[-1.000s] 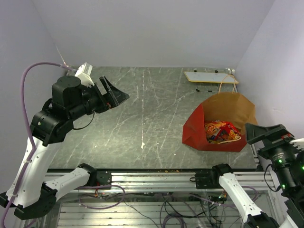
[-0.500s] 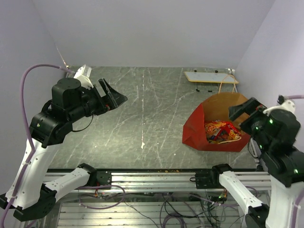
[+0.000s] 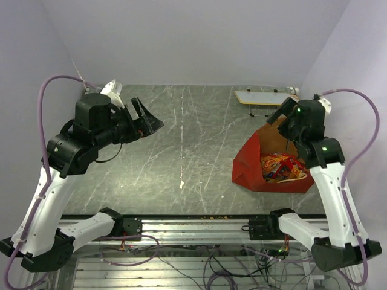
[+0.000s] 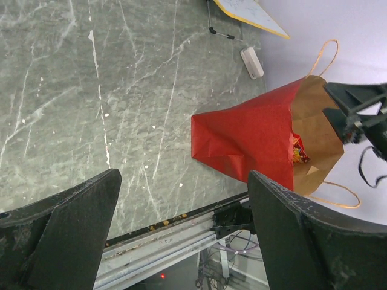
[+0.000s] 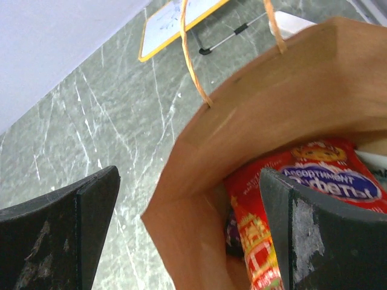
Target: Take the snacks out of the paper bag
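The paper bag, red outside and brown inside, stands upright at the right of the table with its mouth facing up; it also shows in the left wrist view. Snacks lie at the bottom inside it. In the right wrist view a big red packet with a blue logo lies inside the bag's brown wall. My right gripper is open, high above the bag's far edge. My left gripper is open and empty, raised over the left of the table.
A flat white board on a thin stand sits at the back right, by the wall. A small white cylinder lies beside it. The bag's tan loop handles are at its far and near rims. The metal rail runs along the near edge.
My right arm has swung up from the low right corner to above the bag's far edge. The left arm has barely shifted. The bag has not moved.
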Robot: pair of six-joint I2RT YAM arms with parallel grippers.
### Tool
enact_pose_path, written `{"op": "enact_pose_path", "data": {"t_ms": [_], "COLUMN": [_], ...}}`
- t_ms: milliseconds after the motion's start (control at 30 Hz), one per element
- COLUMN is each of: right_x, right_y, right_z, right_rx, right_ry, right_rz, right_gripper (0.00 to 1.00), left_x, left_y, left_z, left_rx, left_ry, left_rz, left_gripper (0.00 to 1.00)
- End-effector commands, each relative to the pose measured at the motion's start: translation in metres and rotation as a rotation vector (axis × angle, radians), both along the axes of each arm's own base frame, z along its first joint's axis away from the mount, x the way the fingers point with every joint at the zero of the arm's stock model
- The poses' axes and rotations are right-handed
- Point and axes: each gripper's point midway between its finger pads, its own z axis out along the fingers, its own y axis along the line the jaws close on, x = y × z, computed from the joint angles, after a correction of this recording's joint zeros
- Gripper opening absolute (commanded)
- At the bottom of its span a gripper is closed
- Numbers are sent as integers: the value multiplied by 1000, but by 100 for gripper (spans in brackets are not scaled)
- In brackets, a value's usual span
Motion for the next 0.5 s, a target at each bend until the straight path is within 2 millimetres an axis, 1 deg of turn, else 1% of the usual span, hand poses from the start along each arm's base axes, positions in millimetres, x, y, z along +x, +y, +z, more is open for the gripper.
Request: {"op": "enact_pose_path", "data": {"t_ms": [0, 67, 133, 233, 300, 367, 467], "right_x": [37, 46, 59, 79, 90, 98, 107], "right_y": [-2, -11, -16, -17, -18, -18, -15], "right_z": [14, 8, 5, 8, 8, 3, -10], "right_rx": [-32, -53, -90, -141, -160, -161, -132], "right_ry": [-125, -105, -90, -96, -98, -87, -75], "right_rz": [-24, -84, -105, -88, -88, -91, -89], "right_gripper": [100, 98, 95, 92, 86, 82, 78], "left_x": [1, 5, 7, 13, 18, 23, 28], "left_y": [4, 1, -2, -2, -4, -8, -11], "left_z": [5, 1, -1, -7, -8, -7, -5], "left_rx": [-1, -1, 3, 28, 39, 44, 62], "left_ry": [-57, -50, -48, -48, -46, -43, -42], "left_rz": [13, 8, -5, 3, 1, -12, -20], "left_gripper": [97, 97, 97, 97, 97, 97, 97]}}
